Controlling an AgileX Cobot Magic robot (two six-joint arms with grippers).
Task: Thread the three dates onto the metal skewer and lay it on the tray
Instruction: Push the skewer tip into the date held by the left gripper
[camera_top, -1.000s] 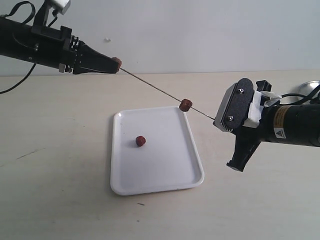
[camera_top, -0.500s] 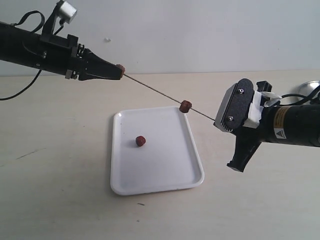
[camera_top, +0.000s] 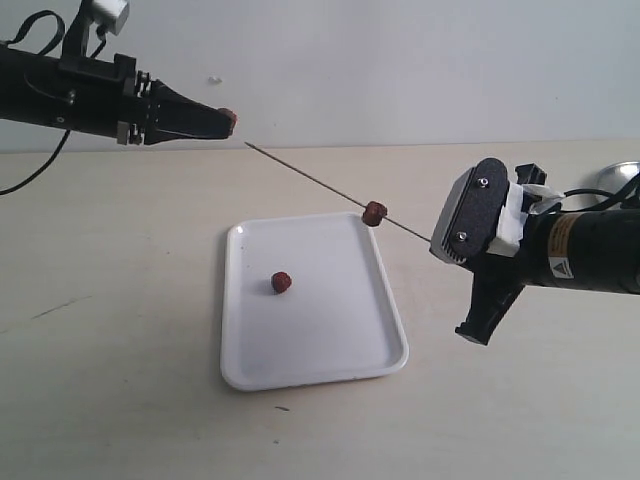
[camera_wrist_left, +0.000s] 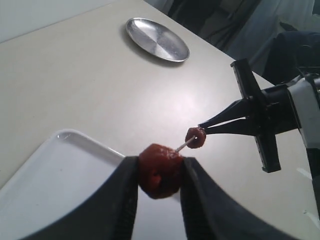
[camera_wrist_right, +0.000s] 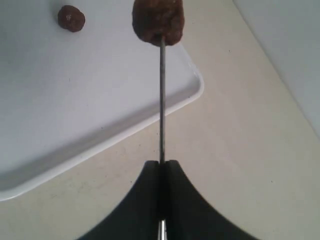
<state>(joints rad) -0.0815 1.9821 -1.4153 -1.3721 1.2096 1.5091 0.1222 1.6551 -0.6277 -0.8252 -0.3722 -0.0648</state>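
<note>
Left end effector (camera_top: 227, 120) lifted off skewer (camera_top: 310, 178); wrist shows date (camera_wrist_left: 160, 170) clamped

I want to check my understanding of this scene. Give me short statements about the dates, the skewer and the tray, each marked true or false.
1. A threaded date sits on the metal skewer. True.
2. The right gripper is shut on the metal skewer. True.
3. The left gripper is empty. False: it holds a second date.
4. Two dates lie on the tray. False: only a third date lies there.
5. The metal skewer rests on the tray. False: it is held in the air.
</note>
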